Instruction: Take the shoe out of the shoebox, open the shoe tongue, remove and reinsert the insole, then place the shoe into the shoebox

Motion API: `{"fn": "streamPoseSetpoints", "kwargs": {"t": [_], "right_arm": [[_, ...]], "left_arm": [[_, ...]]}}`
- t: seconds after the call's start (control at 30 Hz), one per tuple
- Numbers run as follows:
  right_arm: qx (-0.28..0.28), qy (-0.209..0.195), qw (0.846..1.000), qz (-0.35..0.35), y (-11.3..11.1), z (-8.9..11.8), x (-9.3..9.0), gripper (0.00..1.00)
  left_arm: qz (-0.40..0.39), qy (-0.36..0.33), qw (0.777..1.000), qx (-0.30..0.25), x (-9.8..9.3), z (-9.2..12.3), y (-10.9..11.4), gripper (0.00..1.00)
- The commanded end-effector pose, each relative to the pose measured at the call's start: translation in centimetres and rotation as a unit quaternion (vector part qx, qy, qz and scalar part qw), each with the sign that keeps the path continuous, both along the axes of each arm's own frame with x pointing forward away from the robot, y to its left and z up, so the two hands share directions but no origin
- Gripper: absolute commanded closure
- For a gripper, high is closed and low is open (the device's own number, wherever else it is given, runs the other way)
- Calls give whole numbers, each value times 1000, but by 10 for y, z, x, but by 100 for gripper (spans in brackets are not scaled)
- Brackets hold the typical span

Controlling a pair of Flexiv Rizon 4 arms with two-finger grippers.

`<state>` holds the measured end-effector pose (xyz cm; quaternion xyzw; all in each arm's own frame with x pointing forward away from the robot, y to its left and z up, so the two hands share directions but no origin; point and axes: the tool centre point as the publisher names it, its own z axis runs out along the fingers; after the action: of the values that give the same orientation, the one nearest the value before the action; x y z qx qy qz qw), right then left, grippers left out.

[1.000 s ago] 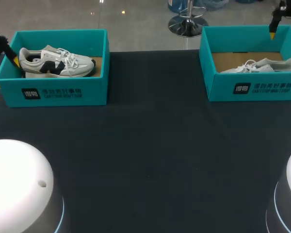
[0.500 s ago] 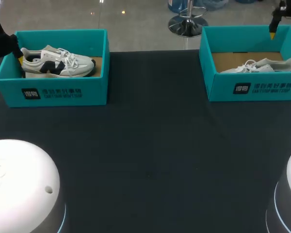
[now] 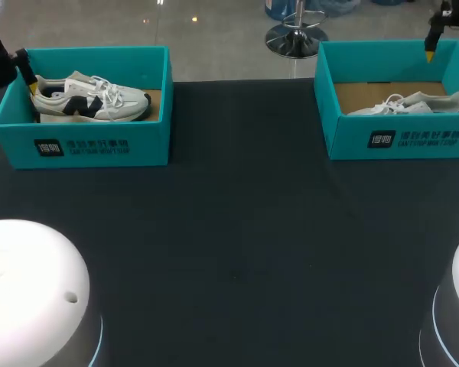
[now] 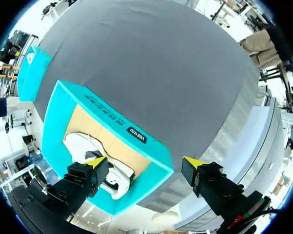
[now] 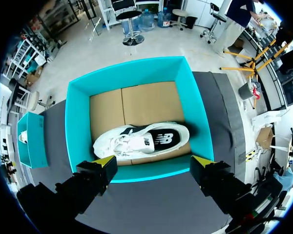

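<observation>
My left pincer (image 3: 11, 98) has its fingers spread wide, above the end wall of the left shoebox (image 3: 84, 145). One yellow tip is above the box, over the left shoe (image 3: 88, 98), and the other is outside the wall. I cannot tell whether the inner tip touches the heel. From the left wrist I see the same: the pincer (image 4: 145, 162) gapes across the box corner (image 4: 115, 123), with the shoe (image 4: 83, 145) under the inner finger. That shoe stands upright on its sole on the brown cardboard floor, white and grey with a dark side mark, its toe pointing toward the table's (image 3: 237, 245) middle. My right pincer (image 5: 154, 161) is also apart and holds nothing. It hangs above the right shoebox (image 5: 78, 112), its tips over the nearer long wall. The right shoe (image 5: 141, 141), white with a dark inside, lies in that box close to the same wall. From the head camera this shoe (image 3: 409, 103) sits low in its box (image 3: 398, 139), and the two boxes stand well apart at the far side of the table.
</observation>
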<state>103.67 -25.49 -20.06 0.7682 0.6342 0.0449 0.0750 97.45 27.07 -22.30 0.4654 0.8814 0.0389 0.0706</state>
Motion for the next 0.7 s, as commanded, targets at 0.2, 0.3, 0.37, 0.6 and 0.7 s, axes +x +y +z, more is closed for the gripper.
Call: {"fn": "streamPoseSetpoints", "kwargs": {"t": [0.2, 0.3, 0.37, 0.6, 0.7], "right_arm": [[-1, 0, 1000, 0, 0, 0, 0, 0], [-1, 0, 1000, 0, 0, 0, 0, 0], [-1, 0, 1000, 0, 0, 0, 0, 0], [-1, 0, 1000, 0, 0, 0, 0, 0], [-1, 0, 1000, 0, 0, 0, 0, 0]], "left_arm": [[-289, -38, 955, 46, 48, -28, 16, 0], [-334, -34, 940, 65, 60, -29, 21, 0], [-369, -27, 926, 76, 66, -29, 23, 0], [-404, -18, 910, 87, 74, -29, 26, 0], [-404, -18, 910, 87, 74, -29, 26, 0]]}}
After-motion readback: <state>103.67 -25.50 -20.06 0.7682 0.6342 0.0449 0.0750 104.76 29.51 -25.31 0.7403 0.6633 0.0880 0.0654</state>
